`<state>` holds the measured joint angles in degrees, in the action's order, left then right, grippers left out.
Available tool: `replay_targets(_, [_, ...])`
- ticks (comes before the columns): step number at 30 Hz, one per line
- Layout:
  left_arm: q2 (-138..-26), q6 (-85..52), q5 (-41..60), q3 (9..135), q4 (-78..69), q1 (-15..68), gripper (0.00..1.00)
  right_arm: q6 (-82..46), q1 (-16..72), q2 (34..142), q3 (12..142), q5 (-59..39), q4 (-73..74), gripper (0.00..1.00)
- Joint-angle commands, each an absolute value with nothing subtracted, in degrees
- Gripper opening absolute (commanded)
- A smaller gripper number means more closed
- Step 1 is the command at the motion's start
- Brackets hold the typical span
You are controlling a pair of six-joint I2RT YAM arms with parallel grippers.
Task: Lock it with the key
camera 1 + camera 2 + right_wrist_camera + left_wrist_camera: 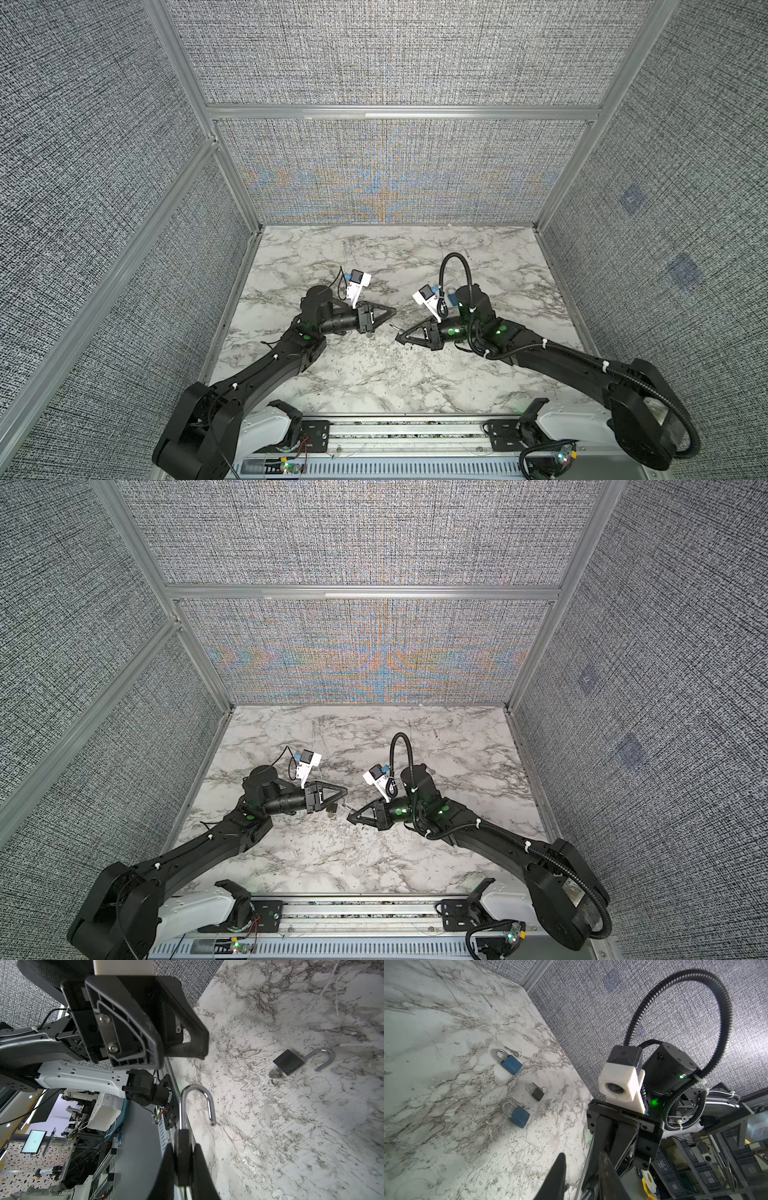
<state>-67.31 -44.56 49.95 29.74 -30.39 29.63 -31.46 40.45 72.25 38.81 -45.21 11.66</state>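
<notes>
Because the right hand (400, 338) is clamped on the raised padlock (184, 1136) above the desk (374, 382), its shackle open toward the part-open, empty left hand (342, 795), that shackle wants pressing squarely home. Beneath lies a loose open padlock (287, 1061) with its key (275, 1074), likely no obstacle. Beyond, right of centre, sit a blue padlock (511, 1065), a small dark padlock (537, 1093) and a second blue padlock (519, 1116).
</notes>
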Motion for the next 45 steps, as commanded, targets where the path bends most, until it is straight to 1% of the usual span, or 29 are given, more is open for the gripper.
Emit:
replay_targets(1, [-67.91,-43.07,51.74,30.26,-30.84,30.42,0.31,-31.79,40.26,72.17,39.2,-44.96,14.04,0.0])
replay_targets(8, [-67.85,-40.96,52.19,29.31,-27.22,30.69,0.32,-32.52,38.75,71.54,38.93,-44.92,14.76,0.0])
replay_targets(14, [-66.63,-40.94,51.96,28.52,-27.19,30.68,0.31,-32.8,37.75,71.38,38.76,-44.77,14.59,0.0])
replay_targets(24, [-65.99,-39.99,50.31,28.7,-25.61,30.69,0.27,-33.48,37.69,71.2,38.85,-45.3,14.73,0.0])
replay_targets(30, [-66.4,-39.99,50.1,28.74,-25.62,30.68,0.2,-33.91,37.73,70.67,38.89,-45.73,14.89,0.0])
replay_targets(33, [-66.86,-39.99,50.0,28.83,-25.51,30.69,0.12,-34.97,37.73,70.55,38.7,-46.56,16.12,0.0])
replay_targets(36, [-67.47,-39.99,50.18,28.92,-25.58,30.67,0.0,-37.17,37.7,70.1,38.15,-47.87,18.97,0.0])
replay_targets(45, [-67.36,-40.08,49.93,28.74,-25.85,30.72,0.0,-39.69,37.76,69.06,37.49,-49.02,21.53,0.0])
